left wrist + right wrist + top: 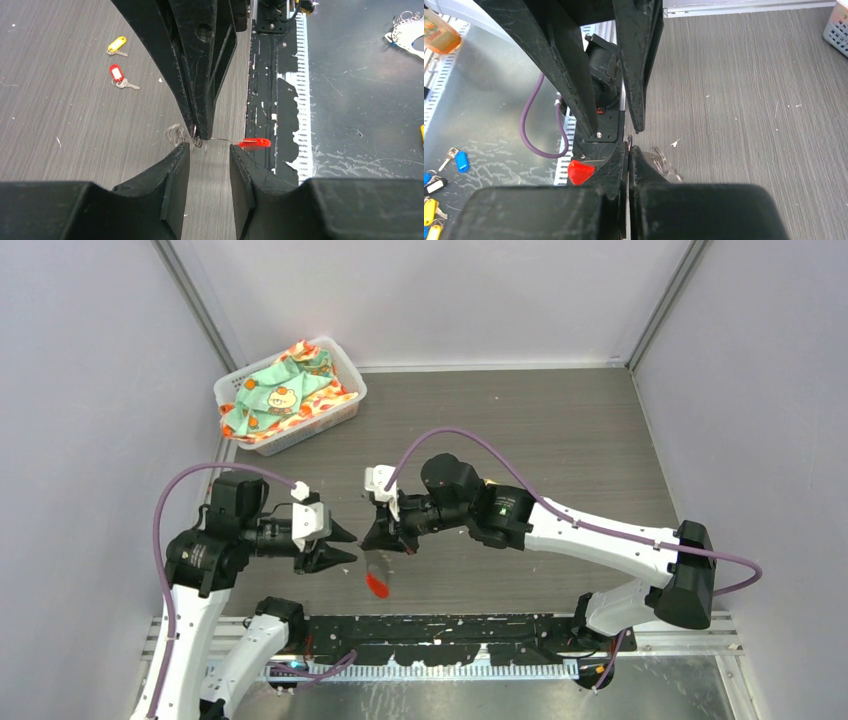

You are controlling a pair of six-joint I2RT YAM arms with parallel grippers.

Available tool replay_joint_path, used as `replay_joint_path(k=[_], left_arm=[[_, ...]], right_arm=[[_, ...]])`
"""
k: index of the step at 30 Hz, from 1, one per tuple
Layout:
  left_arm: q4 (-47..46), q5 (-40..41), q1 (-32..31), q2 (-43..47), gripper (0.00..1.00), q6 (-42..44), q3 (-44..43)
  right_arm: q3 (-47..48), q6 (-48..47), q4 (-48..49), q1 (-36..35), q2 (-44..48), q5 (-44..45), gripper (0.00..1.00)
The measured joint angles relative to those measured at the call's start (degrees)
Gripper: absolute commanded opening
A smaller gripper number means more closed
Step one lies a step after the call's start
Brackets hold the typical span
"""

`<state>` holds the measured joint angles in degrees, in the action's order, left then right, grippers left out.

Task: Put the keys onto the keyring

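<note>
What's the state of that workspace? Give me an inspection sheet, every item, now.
Surface: grey wood-grain table, a few white specks.
Job's things: keyring gripped by its wire, red strip hanging free; yellow-tagged key and red-tagged key lie loose on the table, apart from the ring.
Clutter: basket of cloths in the far left corner; blue-tagged key on the metal ledge off the table.
Claws: right claw shut on the keyring; left claw open, facing it, holding nothing.
Cables: left cable and right cable, purple, loop free above the arms.
Surroundings: pale walls on three sides.
</note>
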<state>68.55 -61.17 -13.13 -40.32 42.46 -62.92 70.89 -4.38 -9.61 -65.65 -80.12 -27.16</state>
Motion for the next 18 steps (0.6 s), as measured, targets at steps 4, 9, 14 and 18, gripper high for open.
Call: replay_joint_path(k=[4,9,14,18], left_arm=[[-0.22,-0.61,0.00,0.02,0.35,-1.18,0.00],[-0.55,-0.98,0.00,-0.17,0.27,-1.68,0.00],[-0.61,-1.51,-0.02,-0.52,0.15,-2.01,0.00],[-0.42,-1.44,0.00,-0.55,0.12,-1.73,0.00]], right_arm=[[0.26,0.46,0.92,-0.79,0.00,0.02,0.01],[0.35,0.68,1.42,-1.66,0.00,0.02,0.01],[0.76,0.68,1.33,-1.99,0.00,0.35,0.01],[0.81,0.66,1.03,-2.01,0.00,0.52,0.01]])
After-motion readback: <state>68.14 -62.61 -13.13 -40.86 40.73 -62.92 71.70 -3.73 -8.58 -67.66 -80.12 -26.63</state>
